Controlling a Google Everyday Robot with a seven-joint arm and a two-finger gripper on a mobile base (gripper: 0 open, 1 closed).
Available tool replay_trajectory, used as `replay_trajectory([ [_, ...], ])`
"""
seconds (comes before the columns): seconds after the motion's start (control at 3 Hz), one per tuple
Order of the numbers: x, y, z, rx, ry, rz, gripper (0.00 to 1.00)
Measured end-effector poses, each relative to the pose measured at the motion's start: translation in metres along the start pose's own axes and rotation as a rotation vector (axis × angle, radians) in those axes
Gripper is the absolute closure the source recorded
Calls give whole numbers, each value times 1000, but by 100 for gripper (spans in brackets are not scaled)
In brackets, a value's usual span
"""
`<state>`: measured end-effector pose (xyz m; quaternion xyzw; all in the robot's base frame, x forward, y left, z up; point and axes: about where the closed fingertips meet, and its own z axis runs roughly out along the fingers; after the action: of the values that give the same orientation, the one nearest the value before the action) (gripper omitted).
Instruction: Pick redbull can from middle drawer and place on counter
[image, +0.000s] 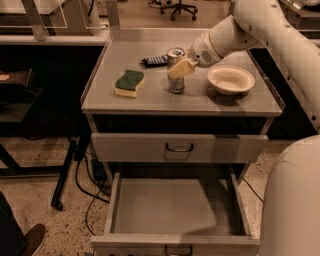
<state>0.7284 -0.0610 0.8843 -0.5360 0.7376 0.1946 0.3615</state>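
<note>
redbull can (176, 86) is stood upright on surface (150, 100), mid-width nearer back edge | upper body is between opening gripper (178, 68) jaws | middle drawer (165, 205) is open | pick judged done; release and retreat left

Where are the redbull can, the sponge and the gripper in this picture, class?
redbull can (175, 86): camera view, lower body.
sponge (129, 80): camera view, green top.
gripper (178, 68): camera view, tip at the can.
</note>
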Motion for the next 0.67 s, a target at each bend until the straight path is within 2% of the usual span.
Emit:
replay_trajectory([
  [0.67, 0, 0, 0, 0, 0, 0, 12],
])
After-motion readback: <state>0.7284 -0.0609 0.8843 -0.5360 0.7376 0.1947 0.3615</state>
